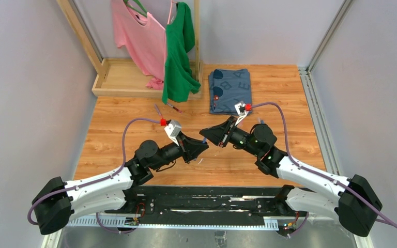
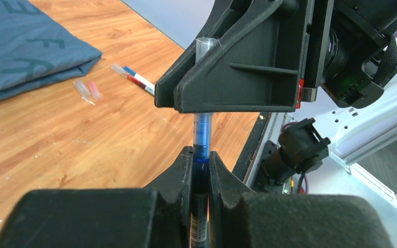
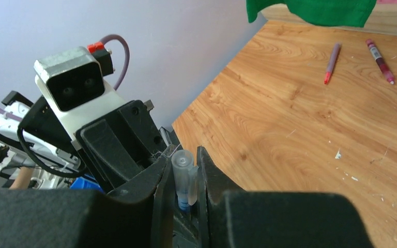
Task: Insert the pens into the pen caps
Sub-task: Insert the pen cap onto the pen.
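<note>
Above the worktop [image 1: 134,116] | left fingers [image 2: 184,173] pinched narrow on a blue-black pen [image 2: 200,181] | right fingers [image 3: 207,178] clamped on a clear cap [image 3: 184,175], pen tip inside it | purple pen [image 3: 332,62] and red pen [image 3: 380,61] lie side by side on the wood.

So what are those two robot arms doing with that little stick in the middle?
They're putting a cap on a pen. The left gripper holds a blue pen, and the right gripper holds a clear cap. They meet in the air above the table. The pen's tip is inside the cap, but how far in is hard to tell. Other pens and some loose caps lie on the wood, waiting.
</note>
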Controlling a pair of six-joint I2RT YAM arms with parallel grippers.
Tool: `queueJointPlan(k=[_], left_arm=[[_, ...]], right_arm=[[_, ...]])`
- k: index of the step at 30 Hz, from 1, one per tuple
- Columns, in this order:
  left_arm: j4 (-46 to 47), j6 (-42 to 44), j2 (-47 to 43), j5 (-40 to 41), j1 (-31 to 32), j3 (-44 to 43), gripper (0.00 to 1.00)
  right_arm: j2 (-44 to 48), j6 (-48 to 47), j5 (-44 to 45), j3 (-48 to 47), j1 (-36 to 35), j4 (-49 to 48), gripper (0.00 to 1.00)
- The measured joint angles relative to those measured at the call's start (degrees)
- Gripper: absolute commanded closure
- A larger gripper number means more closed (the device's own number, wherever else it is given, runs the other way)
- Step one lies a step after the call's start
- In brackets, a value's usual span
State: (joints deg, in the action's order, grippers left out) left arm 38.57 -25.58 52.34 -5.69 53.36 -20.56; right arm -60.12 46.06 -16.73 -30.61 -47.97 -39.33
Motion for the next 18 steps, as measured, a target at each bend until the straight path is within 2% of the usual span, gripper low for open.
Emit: queueJointPlan(k=[7,11,13,16,18], left_arm=[[-1.6,-1.9,0.0,-2.0,-0.1,-0.1,1.00],[-0.8,-1.9,0.0,-3.5,-0.3,-0.3,1.00],[0.6,-2.0,0.0,-4.4,-0.4,-0.3,1.00],[3.4,-2.3,0.0,-5.6,-0.4,-0.3,1.00],[5.0,-2.8,-0.2,-4.8,-0.8,-0.3,1.00]], right_arm=[[1.8,-2.6,-1.6,0.9,-0.7,3.0,1.00],[4.0,-4.3,-1.8,-1.4,-1.2,9.0,0.99],[5.2,-5.2,-1.8,-3.2,-1.5,12.8,0.90],[7.0,-6.4,-2.1,-5.2,-1.7,16.5,0.63],[8.1,-7.1,-2.7,-5.4,-2.0,18.5,0.51]])
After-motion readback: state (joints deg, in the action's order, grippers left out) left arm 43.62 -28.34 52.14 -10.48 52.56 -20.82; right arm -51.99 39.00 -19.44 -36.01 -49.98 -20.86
